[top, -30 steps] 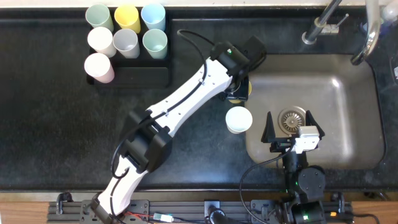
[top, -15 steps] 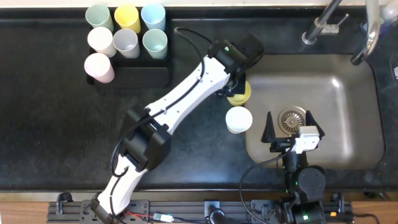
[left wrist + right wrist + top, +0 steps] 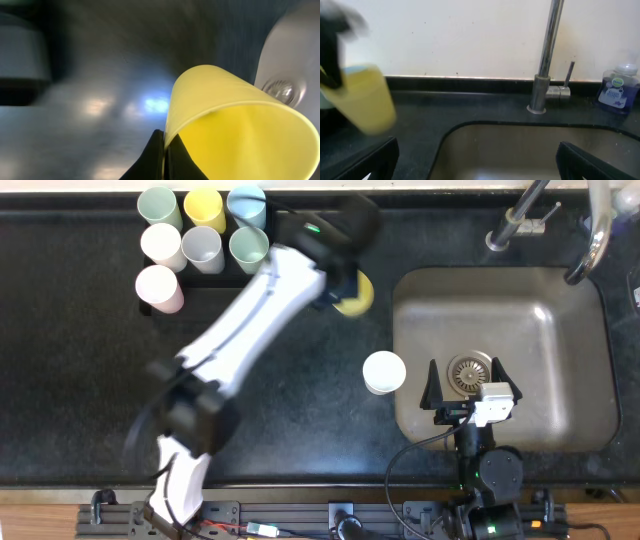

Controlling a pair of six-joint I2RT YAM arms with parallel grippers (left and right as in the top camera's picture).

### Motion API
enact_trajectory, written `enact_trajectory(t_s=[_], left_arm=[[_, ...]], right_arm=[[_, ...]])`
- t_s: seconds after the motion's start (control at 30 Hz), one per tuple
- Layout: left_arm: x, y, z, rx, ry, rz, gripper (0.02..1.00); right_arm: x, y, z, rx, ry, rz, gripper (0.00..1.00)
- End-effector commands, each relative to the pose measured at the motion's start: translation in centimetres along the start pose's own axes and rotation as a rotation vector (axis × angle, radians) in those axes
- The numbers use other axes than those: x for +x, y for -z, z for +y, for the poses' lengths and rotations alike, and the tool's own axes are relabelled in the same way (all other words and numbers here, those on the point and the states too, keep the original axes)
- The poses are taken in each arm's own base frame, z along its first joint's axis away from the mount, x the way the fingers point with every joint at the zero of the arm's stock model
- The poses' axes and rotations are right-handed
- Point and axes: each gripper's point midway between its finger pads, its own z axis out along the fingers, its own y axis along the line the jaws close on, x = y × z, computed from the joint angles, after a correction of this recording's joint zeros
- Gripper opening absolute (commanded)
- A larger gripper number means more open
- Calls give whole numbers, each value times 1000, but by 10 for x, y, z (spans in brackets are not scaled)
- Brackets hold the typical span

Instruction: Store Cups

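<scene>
My left gripper (image 3: pixel 338 286) is shut on the rim of a yellow cup (image 3: pixel 353 294), held tilted above the dark counter just left of the sink; in the left wrist view the yellow cup (image 3: pixel 235 125) is pinched at its rim between the fingers (image 3: pixel 159 152). A white cup (image 3: pixel 384 372) stands at the sink's left edge. Several pastel cups (image 3: pixel 203 246) stand on a black tray (image 3: pixel 235 302) at the back left, with a pink cup (image 3: pixel 160 288) at its front corner. My right gripper (image 3: pixel 466 385) stands open over the sink near the drain, holding nothing.
The steel sink (image 3: pixel 560 420) fills the right side, with a faucet (image 3: pixel 520 220) behind it and a blue soap bottle (image 3: pixel 618 90) to its right. The dark counter (image 3: pixel 90 400) stretches open on the left. The tray's front right part is bare.
The left arm has lifted the yellow cup off the counter at the sink's left edge and swung it left and back toward the tray. The right arm and the white cup have not moved.
</scene>
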Motion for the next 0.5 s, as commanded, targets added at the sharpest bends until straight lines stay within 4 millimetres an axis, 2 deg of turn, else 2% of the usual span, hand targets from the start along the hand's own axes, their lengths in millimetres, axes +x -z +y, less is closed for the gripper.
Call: enact_trajectory(t_s=[0.03,0.13,0.27,0.37,0.5], left_arm=[[-41,92,72,-11,89,-195,34],[-48,118,123,-52,149,-222,36],[-48,137,184,-118,205,-217,38],[-43,142,216,-159,255,-193,36],[-39,137,236,-187,285,-163,38]], right_arm=[[3,0,-2,10,0,-2,998],[3,0,-2,10,0,-2,998],[3,0,-2,10,0,-2,996],[3,0,-2,10,0,-2,998],[3,0,-2,10,0,-2,996]])
